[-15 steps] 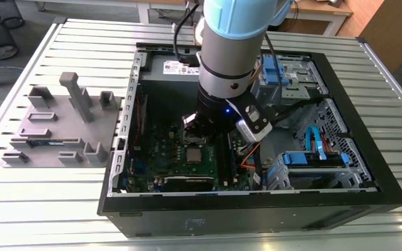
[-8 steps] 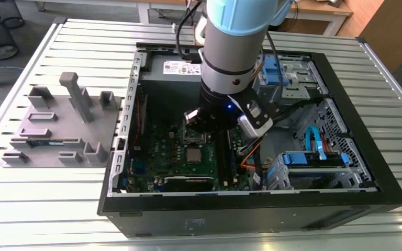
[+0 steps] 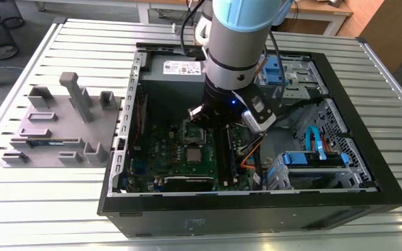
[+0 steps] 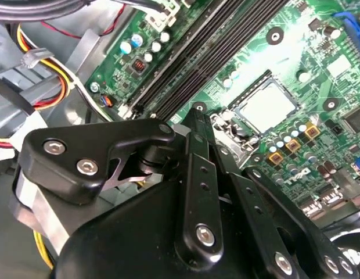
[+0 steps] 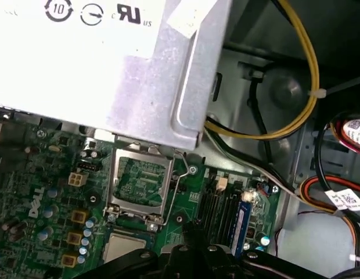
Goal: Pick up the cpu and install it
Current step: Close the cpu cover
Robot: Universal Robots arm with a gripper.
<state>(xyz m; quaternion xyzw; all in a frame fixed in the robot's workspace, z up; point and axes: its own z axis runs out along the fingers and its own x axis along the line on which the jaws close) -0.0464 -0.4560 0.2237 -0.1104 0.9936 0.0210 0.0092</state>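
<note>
The cpu (image 3: 194, 155), a small silver-topped square, lies flat on the green motherboard (image 3: 163, 151) inside the open computer case. It also shows in both wrist views (image 4: 267, 107) (image 5: 123, 247). Just beyond it the metal socket frame (image 3: 192, 133) (image 5: 139, 183) stands flipped open, with green board showing through its window. My gripper (image 3: 211, 121) (image 4: 203, 119) (image 5: 186, 235) hangs a little above the board, beside the frame and the black memory slots (image 4: 191, 64). It is shut, with nothing in it, and apart from the cpu.
The silver power supply box (image 5: 110, 58) (image 3: 180, 68) sits close behind the socket. Yellow and red cables (image 5: 308, 87) run beside it. Blue drive brackets (image 3: 313, 157) fill the case on the exterior view's right. A grey parts fixture (image 3: 54, 125) holding a green memory stick (image 3: 47, 141) stands on the slatted table.
</note>
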